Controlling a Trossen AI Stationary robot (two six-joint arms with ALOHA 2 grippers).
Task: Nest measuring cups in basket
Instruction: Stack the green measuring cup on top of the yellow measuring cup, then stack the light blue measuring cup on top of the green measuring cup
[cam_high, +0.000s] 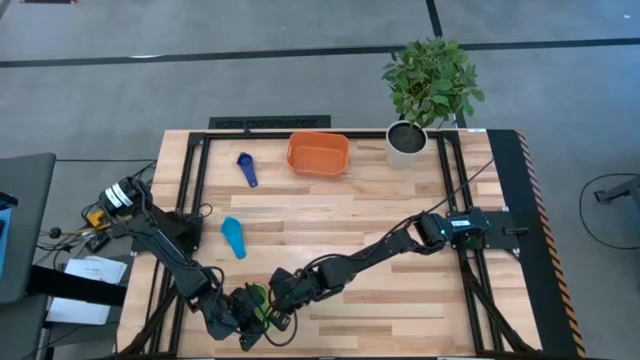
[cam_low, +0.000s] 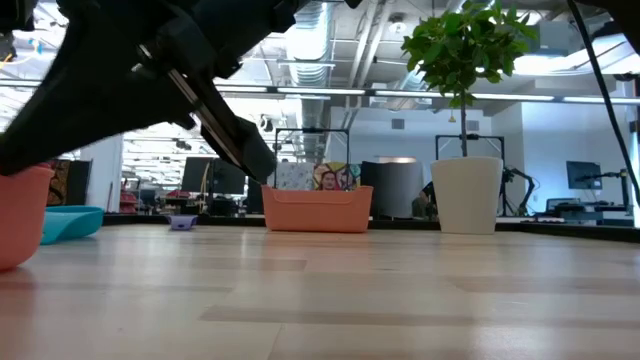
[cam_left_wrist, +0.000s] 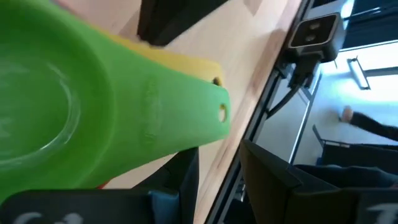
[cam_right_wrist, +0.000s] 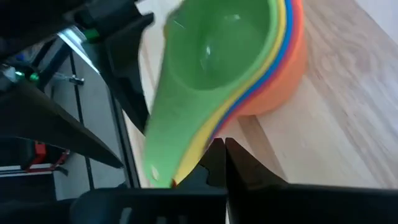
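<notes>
Both grippers meet at the table's near edge: the right gripper (cam_high: 283, 296) is shut and empty beside the handles of the nested cup stack (cam_right_wrist: 249, 62), green cup (cam_left_wrist: 74, 106) on top. The left gripper's (cam_high: 250, 318) jaws are partly open. Farther back lie the light blue cup (cam_high: 233, 237) and navy cup (cam_high: 246, 168), then the orange basket (cam_high: 318, 153).

Both grippers crowd the stack of cups (cam_high: 258, 303). Beyond them lie the light blue cup, the navy cup and the basket (cam_high: 318, 153).
</notes>
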